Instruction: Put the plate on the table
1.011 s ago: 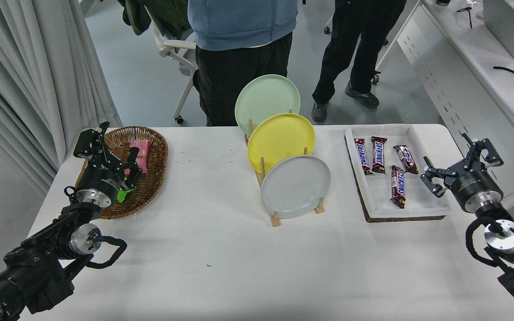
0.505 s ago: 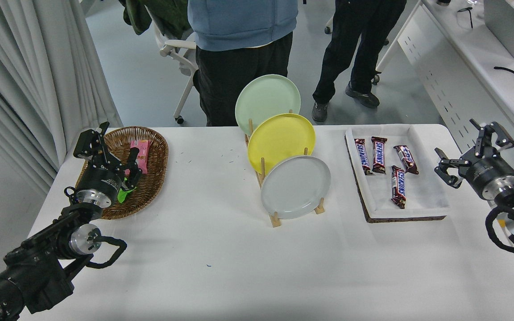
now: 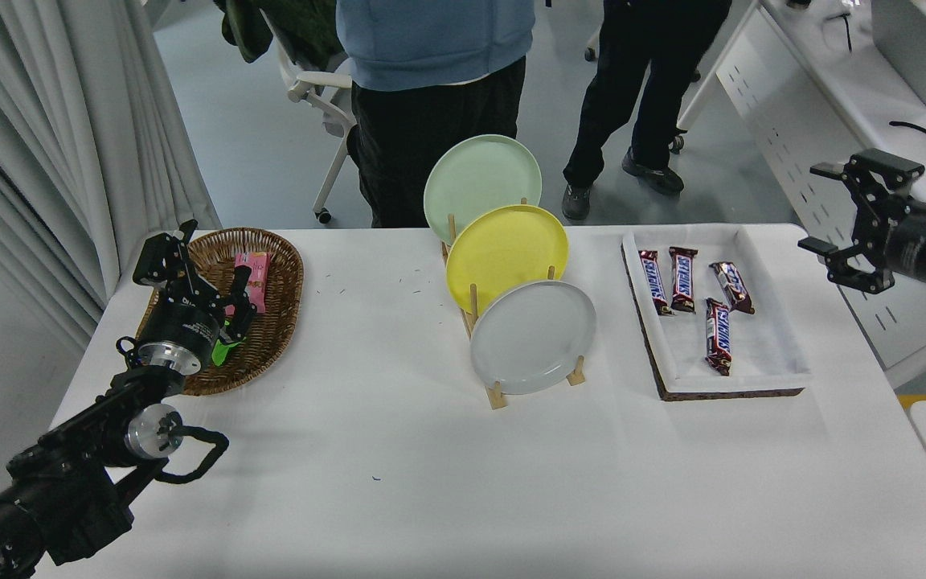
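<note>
The light grey plate stands tilted at the front of a wooden rack on the white table, with a yellow plate and a pale green plate behind it. My right gripper is open and empty, raised at the right edge, far right of the plate and above the table's far right corner. My left gripper is parked at the left over a wicker basket, open.
A wicker basket with a pink packet sits at the left. A white tray with several chocolate bars lies right of the rack. Two people stand at the far side. A white desk stands at the right.
My right arm has risen and swung right and away, from beside the tray's near right corner up to the picture's right edge. The plates and left arm have not moved.
</note>
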`<move>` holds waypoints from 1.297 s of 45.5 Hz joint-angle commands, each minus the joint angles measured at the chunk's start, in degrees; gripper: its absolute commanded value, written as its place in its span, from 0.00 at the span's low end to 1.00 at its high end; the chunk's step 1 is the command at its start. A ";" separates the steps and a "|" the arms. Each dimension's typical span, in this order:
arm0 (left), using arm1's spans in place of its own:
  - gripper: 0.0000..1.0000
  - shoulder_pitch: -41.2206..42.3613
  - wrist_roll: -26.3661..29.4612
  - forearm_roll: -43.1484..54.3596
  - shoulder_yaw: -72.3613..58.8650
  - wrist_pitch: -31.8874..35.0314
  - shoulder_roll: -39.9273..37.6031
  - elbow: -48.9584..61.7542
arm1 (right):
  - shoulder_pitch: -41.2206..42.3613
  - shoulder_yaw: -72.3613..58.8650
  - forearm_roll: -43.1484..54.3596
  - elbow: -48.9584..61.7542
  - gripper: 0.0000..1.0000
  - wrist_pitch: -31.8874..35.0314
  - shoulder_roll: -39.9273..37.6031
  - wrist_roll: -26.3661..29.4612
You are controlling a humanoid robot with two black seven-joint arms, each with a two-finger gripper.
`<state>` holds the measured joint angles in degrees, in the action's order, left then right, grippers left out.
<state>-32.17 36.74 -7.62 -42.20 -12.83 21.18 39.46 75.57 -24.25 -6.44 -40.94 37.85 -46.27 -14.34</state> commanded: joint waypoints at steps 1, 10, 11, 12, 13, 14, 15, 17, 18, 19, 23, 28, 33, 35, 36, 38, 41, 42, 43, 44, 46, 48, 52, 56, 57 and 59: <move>1.00 0.00 0.00 0.06 0.02 0.00 0.00 0.00 | 7.66 -10.12 0.20 -4.23 1.00 7.15 -0.75 0.10; 1.00 0.00 0.00 0.06 0.02 0.00 0.00 0.00 | 12.67 -12.22 1.16 -10.55 1.00 7.15 -1.89 0.02; 1.00 0.00 0.00 -0.03 0.02 0.00 0.00 0.00 | 13.11 -12.58 1.95 -11.43 1.00 7.15 -2.16 0.02; 1.00 0.00 0.00 0.06 0.02 0.00 0.00 0.00 | 13.55 -12.84 2.91 -12.40 1.00 7.15 -2.42 0.02; 1.00 0.00 0.00 -0.03 0.02 0.00 0.00 0.00 | 13.99 -12.93 3.88 -12.93 1.00 7.15 -2.60 0.02; 1.00 0.00 0.00 -0.03 0.02 0.00 0.00 0.00 | 14.34 -12.93 4.76 -13.11 1.00 7.15 -2.77 0.02; 1.00 0.00 0.00 0.06 0.02 0.00 0.00 0.00 | 14.69 -12.93 5.20 -13.19 1.00 7.15 -3.03 0.02; 1.00 0.00 0.00 -0.03 0.02 0.00 0.00 0.00 | 14.96 -12.76 5.47 -13.20 1.00 7.15 -3.30 -0.07; 1.00 0.00 0.00 0.06 0.02 0.00 0.00 0.00 | 14.96 -12.67 5.47 -13.54 1.00 7.15 -3.48 -0.07; 1.00 0.00 0.00 0.06 0.02 0.00 0.00 0.00 | 14.96 -12.67 5.47 -13.72 1.00 7.15 -3.56 -0.07; 1.00 0.00 0.00 -0.03 0.02 0.00 0.00 0.00 | 15.05 -12.67 5.47 -15.30 1.00 7.15 -4.09 -0.16; 1.00 0.00 0.00 -0.03 0.01 0.00 0.00 0.00 | 15.93 -12.58 5.21 -15.66 1.00 7.15 -4.88 -0.16; 1.00 0.00 0.00 0.06 0.02 0.00 0.00 0.00 | 16.10 -13.28 3.36 -15.83 1.00 7.15 -4.53 -0.16; 1.00 0.00 0.00 0.06 0.02 0.00 0.00 0.00 | 16.02 -13.28 2.84 -16.01 1.00 7.15 -4.27 -0.07; 1.00 0.00 0.00 -0.03 0.02 0.00 0.00 0.00 | 15.84 -13.28 2.40 -16.01 1.00 7.15 -4.27 0.02; 1.00 0.00 0.00 0.06 0.02 0.00 0.00 0.00 | 15.75 -13.28 1.26 -16.45 1.00 7.15 -4.09 0.02; 1.00 0.00 0.00 -0.03 0.02 0.00 0.00 0.00 | 15.75 -13.54 -0.85 -18.11 1.00 7.15 -3.04 0.19; 1.00 0.00 0.00 -0.03 0.02 0.00 0.00 0.00 | 15.75 -13.72 -1.73 -18.55 1.00 7.15 -2.78 0.37; 1.00 0.00 0.00 -0.03 -0.07 0.00 0.00 0.00 | 15.75 -13.81 -2.52 -19.08 1.00 7.15 -2.60 0.46; 1.00 0.00 0.00 -0.03 0.01 0.00 0.00 0.00 | 15.67 -13.90 -3.31 -19.87 1.00 6.19 -2.42 0.54; 1.00 0.00 0.00 -0.03 0.02 0.00 0.00 0.00 | 15.23 -13.90 -4.46 -21.80 1.00 2.16 -1.81 0.89; 1.00 0.00 0.00 0.06 0.02 0.00 0.00 0.00 | 14.70 -13.81 -5.60 -23.47 1.00 -2.49 -0.76 1.07; 1.00 0.00 0.00 0.06 0.02 0.00 0.00 0.00 | 14.26 -13.81 -8.50 -25.76 1.00 -9.98 0.04 2.47; 1.00 0.00 0.00 0.06 0.02 0.00 0.00 0.00 | 14.26 -14.07 -10.79 -28.57 1.00 -14.90 0.47 4.14; 1.00 0.00 0.00 -0.03 -0.07 0.00 0.00 0.00 | 14.34 -14.42 -11.14 -29.27 1.00 -15.87 0.74 4.58; 1.00 0.00 0.00 -0.03 0.02 0.00 0.00 0.00 | 14.61 -15.04 -11.84 -30.77 1.00 -18.32 1.18 5.99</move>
<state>-32.17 36.74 -7.60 -42.20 -12.83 21.18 39.47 90.26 -38.01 -12.67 -64.79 32.25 -47.24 -12.20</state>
